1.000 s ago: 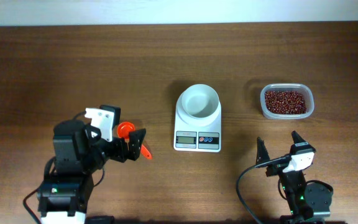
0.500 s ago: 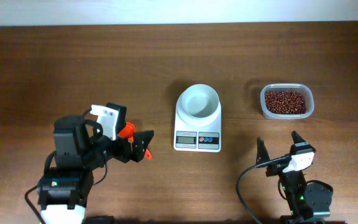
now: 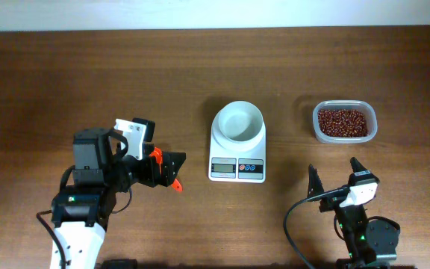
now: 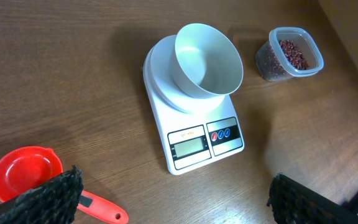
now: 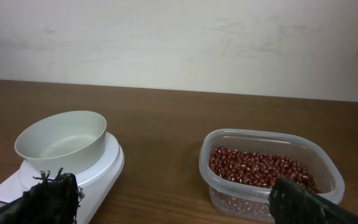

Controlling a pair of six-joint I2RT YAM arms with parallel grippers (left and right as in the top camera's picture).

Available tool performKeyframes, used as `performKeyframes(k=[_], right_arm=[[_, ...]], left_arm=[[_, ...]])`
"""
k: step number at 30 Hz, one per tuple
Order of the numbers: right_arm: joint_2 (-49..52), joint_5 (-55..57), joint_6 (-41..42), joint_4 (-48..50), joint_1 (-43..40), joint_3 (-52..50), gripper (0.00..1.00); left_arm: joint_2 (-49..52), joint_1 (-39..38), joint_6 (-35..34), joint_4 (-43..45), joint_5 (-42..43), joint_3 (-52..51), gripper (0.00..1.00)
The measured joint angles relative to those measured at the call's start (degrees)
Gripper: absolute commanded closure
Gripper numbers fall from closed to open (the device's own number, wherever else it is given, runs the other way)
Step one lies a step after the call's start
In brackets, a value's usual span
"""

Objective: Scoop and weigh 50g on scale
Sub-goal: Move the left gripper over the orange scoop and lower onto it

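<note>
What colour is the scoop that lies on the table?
The scoop is bright red, handle included; the left wrist view shows it best.

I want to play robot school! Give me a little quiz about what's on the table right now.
1. True or false: the white bowl on the scale is empty.
2. Fill in the missing word: the clear tub holds small red ____.
3. Pick one. Where is the red scoop?
A. inside the tub
B. lying on the table by the left gripper
C. inside the bowl

Key: 1 true; 2 beans; 3 B.
</note>
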Motion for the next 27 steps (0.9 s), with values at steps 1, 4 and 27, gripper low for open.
performKeyframes(k=[1,4,27], right_arm=[[0.0,0.0,0.0,0.0,0.0,0.0,0.01],[0.0,0.0,0.0,0.0,0.0,0.0,0.01],[0.0,0.0,0.0,0.0,0.0,0.0,0.01]], left_arm=[[0.0,0.0,0.0,0.0,0.0,0.0,0.01],[0.0,0.0,-1.3,0.0,0.0,0.0,0.01],[7.5,0.1,-12.8,-4.9,-7.0,10.1,0.01]])
